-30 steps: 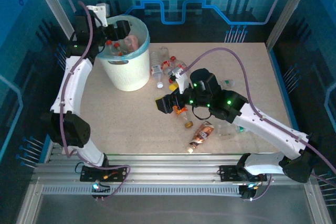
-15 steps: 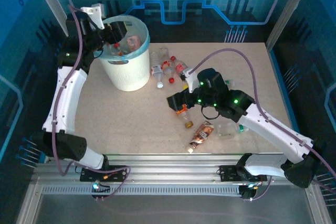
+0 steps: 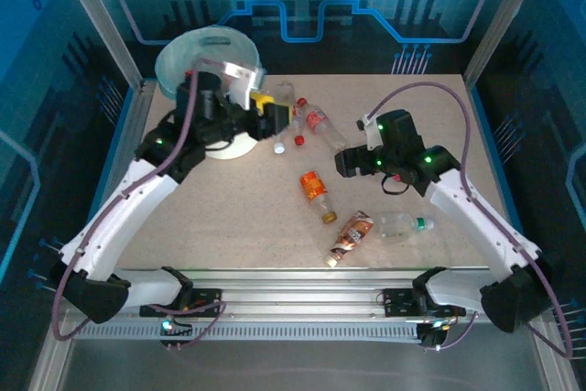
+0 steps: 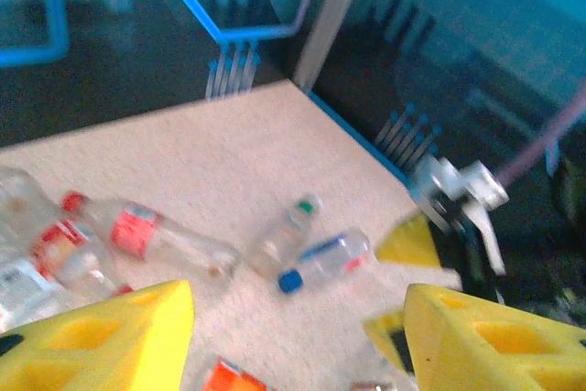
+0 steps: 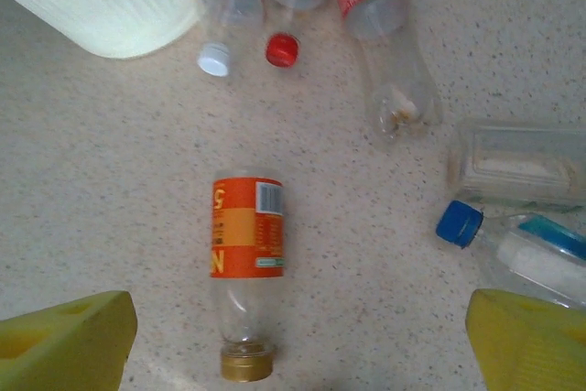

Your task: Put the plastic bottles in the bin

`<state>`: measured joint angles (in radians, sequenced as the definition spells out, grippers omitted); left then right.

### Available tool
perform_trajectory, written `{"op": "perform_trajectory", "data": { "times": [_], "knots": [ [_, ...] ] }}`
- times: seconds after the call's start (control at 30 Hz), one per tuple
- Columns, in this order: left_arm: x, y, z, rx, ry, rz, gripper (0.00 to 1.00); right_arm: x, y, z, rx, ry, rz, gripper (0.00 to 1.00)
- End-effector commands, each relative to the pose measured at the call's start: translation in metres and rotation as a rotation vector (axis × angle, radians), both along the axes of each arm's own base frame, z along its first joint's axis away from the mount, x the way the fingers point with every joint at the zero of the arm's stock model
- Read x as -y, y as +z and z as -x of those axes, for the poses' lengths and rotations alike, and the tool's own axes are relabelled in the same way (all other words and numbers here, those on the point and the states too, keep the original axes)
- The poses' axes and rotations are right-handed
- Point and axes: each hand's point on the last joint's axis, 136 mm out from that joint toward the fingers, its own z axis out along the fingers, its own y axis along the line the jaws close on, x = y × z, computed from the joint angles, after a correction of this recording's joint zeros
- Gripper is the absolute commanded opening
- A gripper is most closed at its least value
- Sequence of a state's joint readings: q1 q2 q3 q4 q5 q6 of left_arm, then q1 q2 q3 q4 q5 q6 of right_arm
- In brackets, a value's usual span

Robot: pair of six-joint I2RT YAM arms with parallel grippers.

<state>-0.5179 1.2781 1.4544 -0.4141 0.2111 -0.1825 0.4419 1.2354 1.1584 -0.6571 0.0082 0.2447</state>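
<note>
The plastic bottles (image 3: 298,114) lie scattered on the table (image 3: 229,217) in the top view. One cluster is packed at 12 o'clock of the surface, just beside the bin (image 3: 206,50). The bin stands at 11 o'clock, its blue-lined rim showing above the left arm (image 3: 137,199). The left gripper (image 3: 275,114) hovers at the bin's 3 o'clock side, over the cluster's edge. An orange-labelled bottle (image 3: 314,187) lies near the centre, with a brown bottle (image 3: 351,235) at its 5 o'clock and a clear green-capped bottle (image 3: 400,223) beside that. The right gripper (image 3: 341,162) hangs at 2 o'clock from the orange-labelled one, apart from it.

In the left wrist view, the left gripper (image 4: 298,304) has its yellow fingers (image 4: 101,336) parted with nothing between them. Beyond them lie a red-labelled bottle (image 4: 146,231), a small bottle with a green cap (image 4: 284,231) and a blue-capped bottle (image 4: 325,258). More bottles bunch at 9 o'clock.

In the right wrist view, the right gripper (image 5: 298,309) is spread wide and empty. The orange-labelled bottle (image 5: 247,258) lies on the table ahead of the gap, its gold cap (image 5: 245,365) toward 6 o'clock. The bin's white wall (image 5: 101,6) sits at 11 o'clock. A white cap (image 5: 214,59) and a red cap (image 5: 282,49) lie at 12, the red-labelled bottle (image 5: 380,16) at 1 and the blue-capped bottle (image 5: 513,249) at 3.
</note>
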Motion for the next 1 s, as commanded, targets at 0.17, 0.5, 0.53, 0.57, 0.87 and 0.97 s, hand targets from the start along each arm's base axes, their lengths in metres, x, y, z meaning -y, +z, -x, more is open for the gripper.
{"op": "perform_trajectory", "data": {
  "times": [0.17,0.5,0.53,0.57,0.87,0.97],
  "knots": [
    [0.051,-0.081,0.033,-0.167,-0.104,-0.096,0.68,-0.014,-0.032,-0.062,-0.083,0.025,0.104,0.95],
    [0.041,-0.129,0.033,-0.301,0.038,-0.071,0.73,-0.02,-0.101,-0.149,-0.162,0.04,0.301,0.95],
    [0.038,-0.133,0.032,-0.309,0.057,-0.075,0.73,-0.02,-0.108,-0.155,-0.165,0.046,0.321,0.96],
    [0.035,-0.136,0.031,-0.315,0.074,-0.079,0.73,-0.02,-0.115,-0.16,-0.174,0.052,0.338,0.96],
    [0.017,-0.138,0.036,-0.304,0.137,-0.092,0.75,-0.029,-0.165,-0.19,-0.266,0.128,0.369,0.95],
    [0.013,-0.137,0.037,-0.295,0.148,-0.096,0.75,-0.032,-0.18,-0.189,-0.3,0.154,0.367,0.91]
  ]
}}
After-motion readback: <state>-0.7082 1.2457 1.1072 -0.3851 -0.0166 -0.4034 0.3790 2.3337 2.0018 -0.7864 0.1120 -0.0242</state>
